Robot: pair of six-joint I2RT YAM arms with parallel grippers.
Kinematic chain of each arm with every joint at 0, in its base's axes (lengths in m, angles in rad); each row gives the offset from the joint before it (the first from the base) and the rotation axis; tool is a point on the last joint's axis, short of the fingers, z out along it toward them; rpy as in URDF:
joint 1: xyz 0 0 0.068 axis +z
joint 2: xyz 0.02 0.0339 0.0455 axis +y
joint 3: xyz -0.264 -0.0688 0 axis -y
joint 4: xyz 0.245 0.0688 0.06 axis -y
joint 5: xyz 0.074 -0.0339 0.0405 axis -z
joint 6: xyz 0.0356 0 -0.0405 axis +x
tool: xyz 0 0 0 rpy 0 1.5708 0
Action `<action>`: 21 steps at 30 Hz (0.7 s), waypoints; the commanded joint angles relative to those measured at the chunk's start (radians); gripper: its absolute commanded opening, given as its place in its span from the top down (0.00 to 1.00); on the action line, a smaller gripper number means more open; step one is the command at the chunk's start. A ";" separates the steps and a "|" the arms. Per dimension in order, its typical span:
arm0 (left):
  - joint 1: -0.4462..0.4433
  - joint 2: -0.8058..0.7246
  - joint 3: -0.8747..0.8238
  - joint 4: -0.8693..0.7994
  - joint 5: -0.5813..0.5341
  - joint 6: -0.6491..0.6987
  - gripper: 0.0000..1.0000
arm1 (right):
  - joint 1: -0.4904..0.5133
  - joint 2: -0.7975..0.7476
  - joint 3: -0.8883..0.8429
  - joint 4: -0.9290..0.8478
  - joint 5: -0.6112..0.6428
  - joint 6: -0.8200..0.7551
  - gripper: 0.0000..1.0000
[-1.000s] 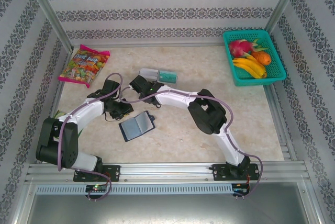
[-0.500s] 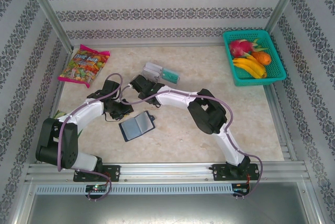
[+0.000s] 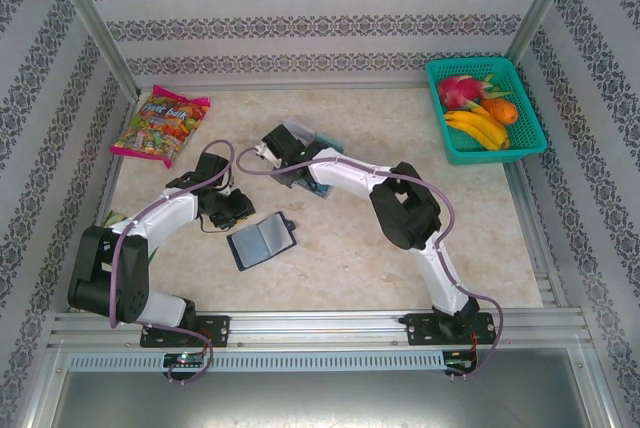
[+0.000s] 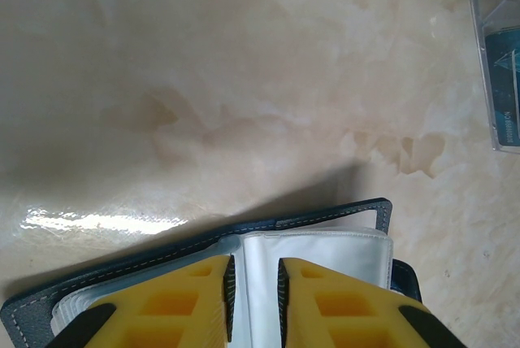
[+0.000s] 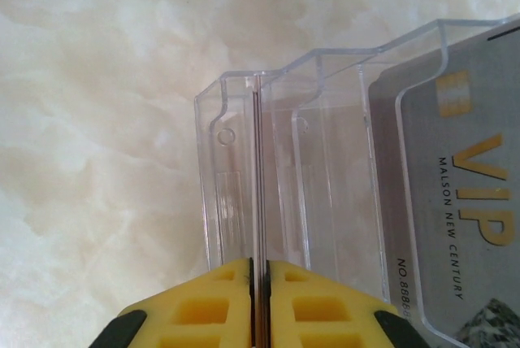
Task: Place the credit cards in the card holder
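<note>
The card holder (image 3: 262, 241) lies open on the table, navy cover down and grey slots up. My left gripper (image 3: 238, 210) sits at its far-left edge. In the left wrist view its jaws (image 4: 253, 263) stand narrowly apart with the card holder's (image 4: 325, 242) white sleeve pages between the pads. My right gripper (image 3: 283, 148) is at the clear tray (image 3: 303, 136). Its jaws (image 5: 260, 263) are shut on a thin sheet seen edge-on, seemingly a credit card standing in a tray (image 5: 333, 161) slot. A grey VIP card (image 5: 455, 185) fills another slot. A teal card (image 4: 504, 80) shows through the tray wall.
A candy bag (image 3: 160, 126) lies at the far left. A green basket (image 3: 438, 108) of fruit stands at the far right. Metal frame posts and patterned walls ring the marble table.
My right gripper has closed at the tray and turned a little in place; the tray has turned and tipped with it. The left arm and the card holder have not moved.
</note>
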 commanded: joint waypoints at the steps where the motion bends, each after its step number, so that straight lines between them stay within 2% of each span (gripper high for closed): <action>1: 0.008 -0.009 -0.016 0.017 0.001 0.013 0.76 | -0.014 -0.009 0.029 -0.086 -0.071 0.036 0.88; 12: 0.008 -0.009 -0.010 0.013 0.004 0.015 0.75 | -0.030 -0.014 0.051 -0.082 -0.112 0.076 0.85; 17: 0.008 -0.009 -0.009 0.012 0.007 0.016 0.76 | -0.042 -0.004 0.071 -0.094 -0.139 0.088 0.91; 21: 0.008 -0.009 -0.012 0.010 0.008 0.016 0.76 | -0.052 -0.009 0.066 -0.098 -0.179 0.103 0.92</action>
